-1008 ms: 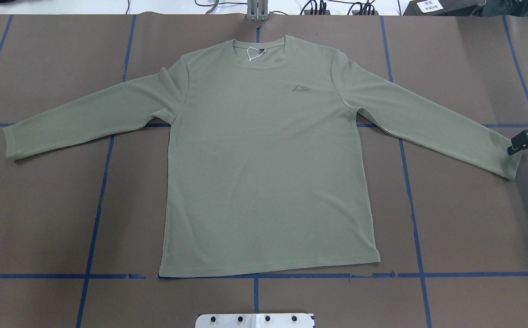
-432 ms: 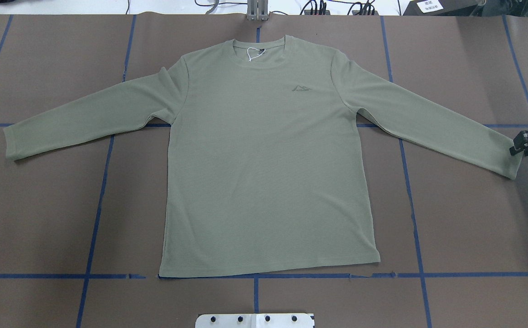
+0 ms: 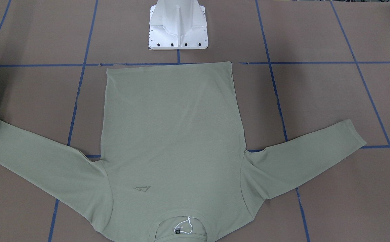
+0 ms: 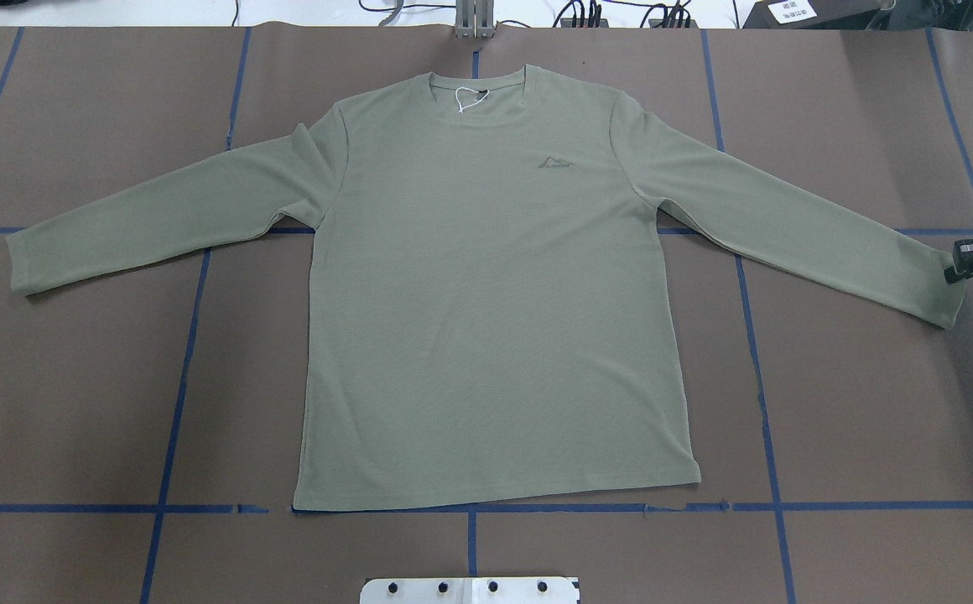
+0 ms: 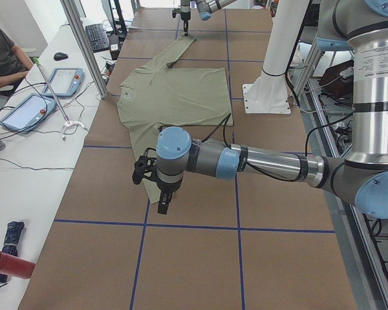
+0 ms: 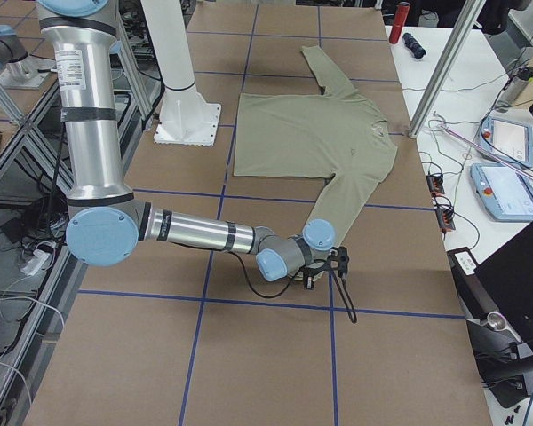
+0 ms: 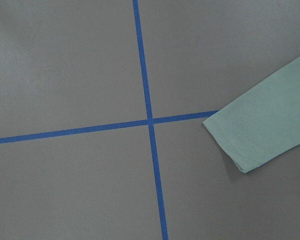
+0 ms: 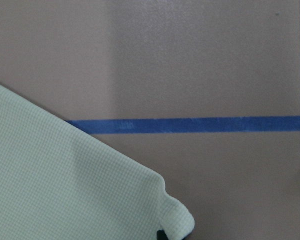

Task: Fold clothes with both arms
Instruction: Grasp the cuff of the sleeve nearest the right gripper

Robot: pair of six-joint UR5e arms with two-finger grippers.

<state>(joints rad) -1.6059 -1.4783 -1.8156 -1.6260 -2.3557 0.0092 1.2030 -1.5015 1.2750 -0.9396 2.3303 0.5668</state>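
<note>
1 sage-green long-sleeved knit shirt (image 4: 495, 294) flat on 1 brown counter (image 4: 75, 403); left arm (image 5: 271, 163), right arm (image 6: 195, 232) near its 2 cuffs, left jaws open, right jaws closed on the cuff.

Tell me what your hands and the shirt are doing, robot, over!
Right hand at right cuff, corner bunched, grip closed on it. Left hand above table near left cuff, grip open. Shirt flat, unfolded. Nothing in the way.

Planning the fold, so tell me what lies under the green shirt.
The brown table covering, with blue tape lines that pass beneath the green shirt at its body and sleeves. The fabric hides the rest, so anything else under it cannot be seen.
</note>
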